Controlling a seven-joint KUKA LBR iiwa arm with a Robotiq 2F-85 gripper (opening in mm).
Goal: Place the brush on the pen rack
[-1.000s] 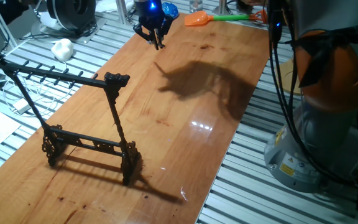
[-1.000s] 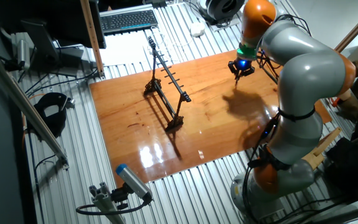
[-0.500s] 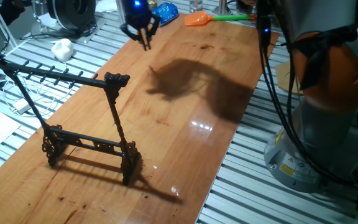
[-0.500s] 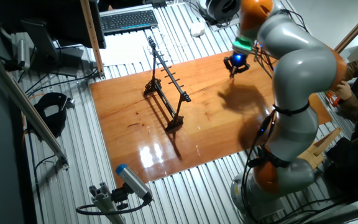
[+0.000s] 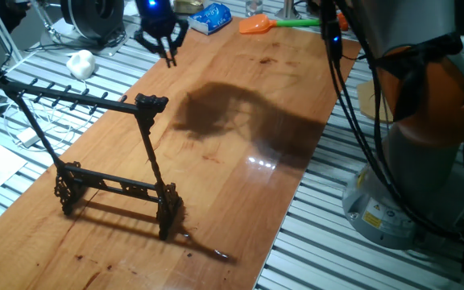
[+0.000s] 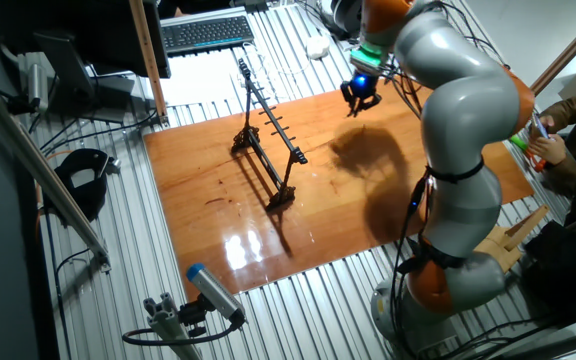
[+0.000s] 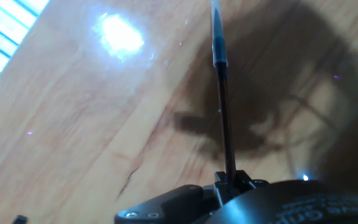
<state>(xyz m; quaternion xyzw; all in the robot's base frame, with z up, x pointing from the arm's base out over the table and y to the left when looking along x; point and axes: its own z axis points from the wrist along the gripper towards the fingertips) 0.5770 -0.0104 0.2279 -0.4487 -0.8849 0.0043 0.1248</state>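
The brush is a thin dark shaft that runs straight up from between the fingertips in the hand view, ending in a pale section at the top edge. My gripper is shut on its lower end. In one fixed view the gripper hangs above the far left edge of the wooden table, and the brush pokes down below it. The pen rack stands nearer the camera, to the left, its pegged top bar apart from the gripper. From the other fixed view the gripper is to the right of the pen rack.
An orange scoop with a green handle and a blue packet lie at the far end of the table. A white lump sits on the slatted surface left of it. A keyboard lies beyond the rack.
My gripper has carried the brush leftwards along the far end of the table, closer to the pen rack's side. The rack has not moved.
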